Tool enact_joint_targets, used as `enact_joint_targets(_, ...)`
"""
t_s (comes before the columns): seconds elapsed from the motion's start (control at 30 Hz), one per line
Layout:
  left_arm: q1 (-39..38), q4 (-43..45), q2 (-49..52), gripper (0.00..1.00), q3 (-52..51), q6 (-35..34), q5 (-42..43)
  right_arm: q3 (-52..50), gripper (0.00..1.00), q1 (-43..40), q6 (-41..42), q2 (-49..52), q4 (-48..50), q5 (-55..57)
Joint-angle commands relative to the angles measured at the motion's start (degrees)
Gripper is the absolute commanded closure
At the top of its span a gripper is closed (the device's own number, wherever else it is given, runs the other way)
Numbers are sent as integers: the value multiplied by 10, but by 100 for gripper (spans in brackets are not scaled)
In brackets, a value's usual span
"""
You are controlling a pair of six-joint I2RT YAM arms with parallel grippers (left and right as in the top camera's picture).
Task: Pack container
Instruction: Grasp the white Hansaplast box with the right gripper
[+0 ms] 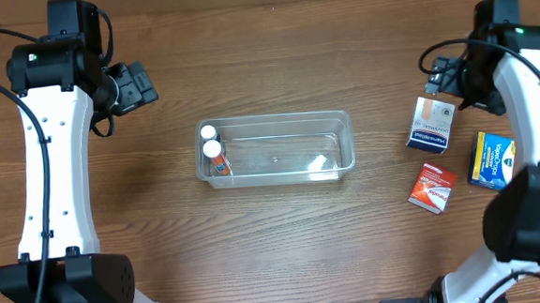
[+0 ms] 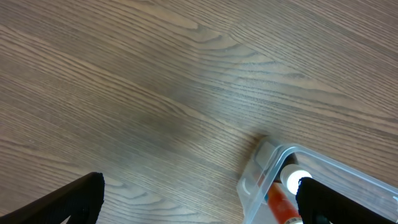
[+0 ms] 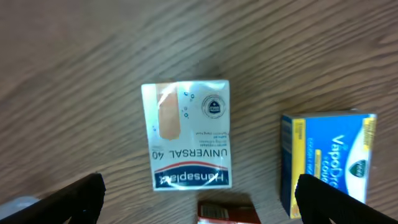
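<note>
So, two tubes [image 1: 215, 155] sit in the container [image 1: 277, 119], three boxes [image 1: 431, 125] wait outside, and the left gripper [image 1: 138, 85] and right gripper [image 1: 442, 75] both hang spread wide, holding nothing.

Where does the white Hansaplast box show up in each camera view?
Overhead: the Hansaplast box lies at the right side of the table, upper of three boxes.
Left wrist: not in it.
Right wrist: Hansaplast box at the centre.
Shared landmark: the blue box, just right of it in both.
</note>
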Motion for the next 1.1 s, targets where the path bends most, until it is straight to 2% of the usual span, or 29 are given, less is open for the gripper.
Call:
enact_joint_targets(0.0, 0, 5, -4, 0, 13, 7, 10, 1, 0, 0, -12, 48, 7, -7)
enact_joint_targets(0.23, 0, 8, -4, 0, 13, 7, 10, -11, 0, 0, -31, 120, 23, -20)
enact_joint_targets(0.43, -1, 8, -4, 0, 13, 7, 10, -15, 0, 0, -31, 125, 27, -20)
enact_joint_targets(0.77, -1, 3, -4, 0, 13, 7, 10, -74, 0, 0, -30, 125, 92, -20)
enact_joint_targets(0.93, -1, -2, -4, 0, 13, 7, 10, -74, 20, 0, -30, 125, 100, -20)
enact_joint_targets(1.07, -1, -2, -4, 0, 13, 7, 10, -74, 28, 1, -28, 125, 107, -20)
